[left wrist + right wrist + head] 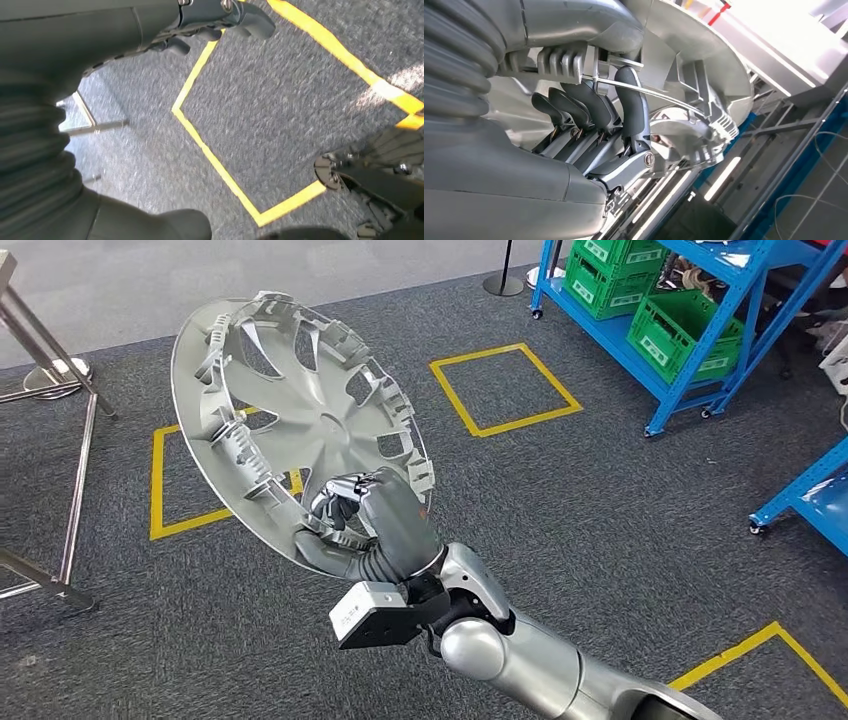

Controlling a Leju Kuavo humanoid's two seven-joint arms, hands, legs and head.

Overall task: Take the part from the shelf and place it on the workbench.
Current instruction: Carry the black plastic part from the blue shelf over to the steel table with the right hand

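Note:
The part is a silver wheel cover (300, 420) with ribbed clips around its rim, held up in the air and tilted, its inner side facing me. My right hand (375, 515) grips its lower rim. In the right wrist view the dark fingers (634, 107) curl over the cover's edge (704, 55). My left hand (150, 25) hangs above the grey carpet, fingers (240, 15) apart from the thumb (165, 225), with nothing in it.
A blue shelf (690, 380) with green crates (685, 330) stands at the back right, and another blue rack (810, 495) at the right edge. A metal frame (60, 380) is at the left. Yellow tape squares (505, 390) mark the carpet.

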